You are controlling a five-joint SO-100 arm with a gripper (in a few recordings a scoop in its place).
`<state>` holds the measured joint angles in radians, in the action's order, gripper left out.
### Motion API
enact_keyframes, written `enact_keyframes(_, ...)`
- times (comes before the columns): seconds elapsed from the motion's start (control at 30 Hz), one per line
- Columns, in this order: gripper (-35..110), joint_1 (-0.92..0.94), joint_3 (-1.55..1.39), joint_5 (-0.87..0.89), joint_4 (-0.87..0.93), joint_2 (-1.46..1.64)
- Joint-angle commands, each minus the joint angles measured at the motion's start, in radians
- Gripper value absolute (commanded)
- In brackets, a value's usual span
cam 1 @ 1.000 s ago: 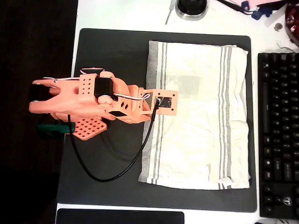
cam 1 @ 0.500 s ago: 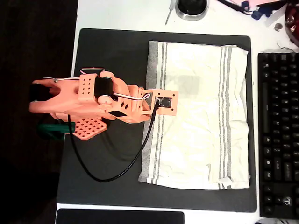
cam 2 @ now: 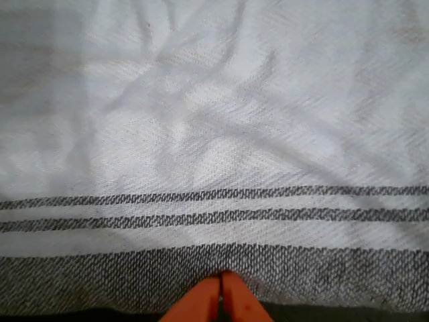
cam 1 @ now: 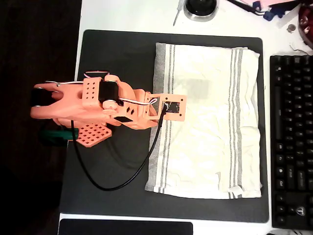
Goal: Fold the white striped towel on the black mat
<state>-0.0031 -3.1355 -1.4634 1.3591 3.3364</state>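
Observation:
The white striped towel (cam 1: 208,122) lies spread flat and wrinkled on the black mat (cam 1: 117,58), its grey stripes running along its left and right edges in the overhead view. My orange arm reaches in from the left, with its wrist over the towel's left striped edge. In the wrist view the towel (cam 2: 214,134) spans the frame, and the orange gripper (cam 2: 220,295) sits at the bottom over the grey border, fingertips (cam 2: 201,302) pressed together with no cloth between them. A dark strip of mat (cam 2: 348,314) shows below the border.
A black keyboard (cam 1: 292,142) lies right of the mat. A round dark object (cam 1: 200,7) sits at the back of the white table. A black cable (cam 1: 117,181) loops across the mat's left part. A smaller dark pad (cam 1: 124,227) edges the front.

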Motion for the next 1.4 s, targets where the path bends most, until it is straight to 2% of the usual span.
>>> enact_keyframes(0.0,0,0.020,-0.021,-0.011,0.018,0.023)
enact_keyframes(0.83,0,-0.055,-0.023,0.000,0.017,0.023)
enact_keyframes(0.9,7,-0.048,-0.023,-0.052,0.025,0.023)
enact_keyframes(1.13,5,-0.055,-0.023,-0.156,0.029,0.017)
enact_keyframes(1.37,4,-0.029,0.072,-0.199,-0.115,-0.100)
